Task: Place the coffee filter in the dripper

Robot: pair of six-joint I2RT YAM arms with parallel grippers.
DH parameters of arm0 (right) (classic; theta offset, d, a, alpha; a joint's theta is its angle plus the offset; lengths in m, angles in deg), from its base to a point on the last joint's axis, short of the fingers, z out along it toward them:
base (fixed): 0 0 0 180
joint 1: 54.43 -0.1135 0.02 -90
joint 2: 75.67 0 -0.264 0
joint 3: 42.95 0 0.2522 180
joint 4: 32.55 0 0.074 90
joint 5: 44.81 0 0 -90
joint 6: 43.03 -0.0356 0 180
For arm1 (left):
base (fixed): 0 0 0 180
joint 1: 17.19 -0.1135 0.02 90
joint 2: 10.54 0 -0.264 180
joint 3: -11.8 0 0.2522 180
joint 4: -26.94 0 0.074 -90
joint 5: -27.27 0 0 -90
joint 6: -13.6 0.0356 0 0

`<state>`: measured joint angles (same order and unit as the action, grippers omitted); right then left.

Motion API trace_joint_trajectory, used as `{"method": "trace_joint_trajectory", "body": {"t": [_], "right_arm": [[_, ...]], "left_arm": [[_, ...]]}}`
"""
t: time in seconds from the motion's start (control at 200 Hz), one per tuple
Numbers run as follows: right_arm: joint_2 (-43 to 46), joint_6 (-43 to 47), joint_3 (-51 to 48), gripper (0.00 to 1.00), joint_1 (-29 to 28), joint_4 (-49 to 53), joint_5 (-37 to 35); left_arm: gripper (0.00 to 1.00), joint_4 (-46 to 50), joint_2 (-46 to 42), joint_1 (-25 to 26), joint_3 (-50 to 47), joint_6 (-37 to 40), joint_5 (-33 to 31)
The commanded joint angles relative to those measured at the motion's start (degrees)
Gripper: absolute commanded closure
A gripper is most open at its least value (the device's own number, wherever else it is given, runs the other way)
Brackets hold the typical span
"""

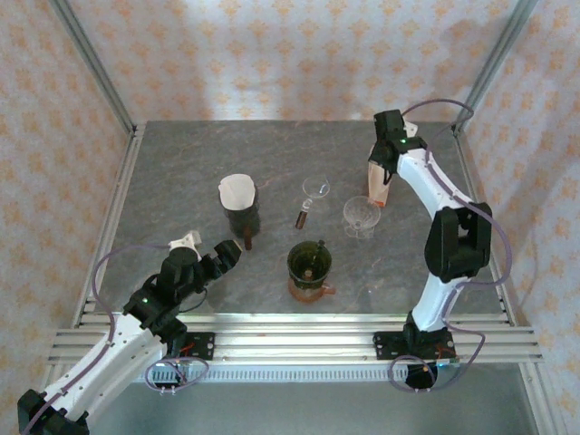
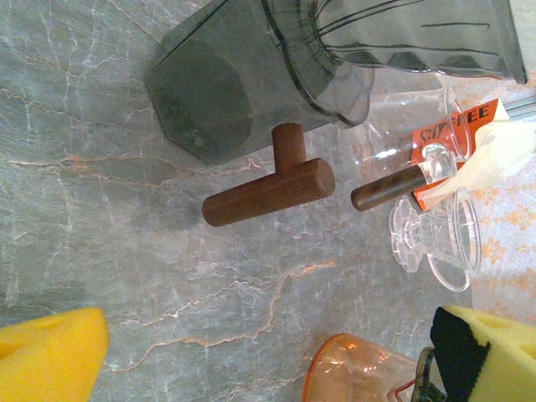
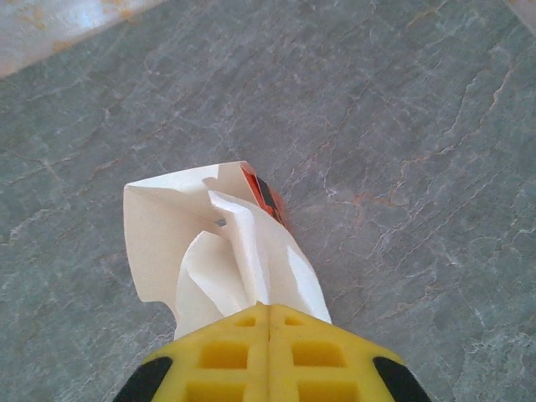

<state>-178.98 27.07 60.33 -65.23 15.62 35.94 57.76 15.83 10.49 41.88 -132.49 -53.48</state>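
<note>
The right gripper (image 3: 268, 311) has its 2 pads pinched closed on the coffee filter (image 3: 209, 243), just beyond the glass dripper (image 1: 361, 216). Lift it clear of the orange packet (image 3: 261, 194), then lower it point-first into the dripper. The left gripper (image 1: 208, 252), well left of the dripper, gapes empty.

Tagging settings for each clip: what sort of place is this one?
Probably a staged robot test cell rather than a real kitchen: patterned wall panels in an aluminium frame, a marble-look tabletop, and pour-over coffee gear such as a clear dripper.
</note>
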Motion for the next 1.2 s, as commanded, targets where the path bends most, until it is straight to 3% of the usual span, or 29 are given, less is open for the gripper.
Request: {"method": "trace_joint_trajectory", "body": {"t": [0.0,0.36,0.691,0.866,1.196], "right_arm": [[4.37,0.89,-2.22,1.0,0.27,-1.24,-2.74],[20.35,1.5,-10.19,1.0,-1.46,-2.55,-2.15],[41.36,-0.13,-20.58,1.0,-9.85,0.91,3.99],[48.53,-0.78,-21.34,1.0,-20.37,6.58,8.85],[49.58,-4.09,-15.46,1.0,-40.51,18.56,12.05]], "left_arm": [[0.0,-1.11,-0.45,-0.57,-0.59,-0.77,0.74],[0.01,-1.02,-0.58,-0.7,0.69,-0.63,1.36],[0.04,2.99,-0.2,-0.59,7.56,3.12,5.28],[0.09,4.89,0.32,-0.22,11.66,5.16,7.66],[0.08,9.99,3.47,1.4,18.35,9.54,8.96]]}}
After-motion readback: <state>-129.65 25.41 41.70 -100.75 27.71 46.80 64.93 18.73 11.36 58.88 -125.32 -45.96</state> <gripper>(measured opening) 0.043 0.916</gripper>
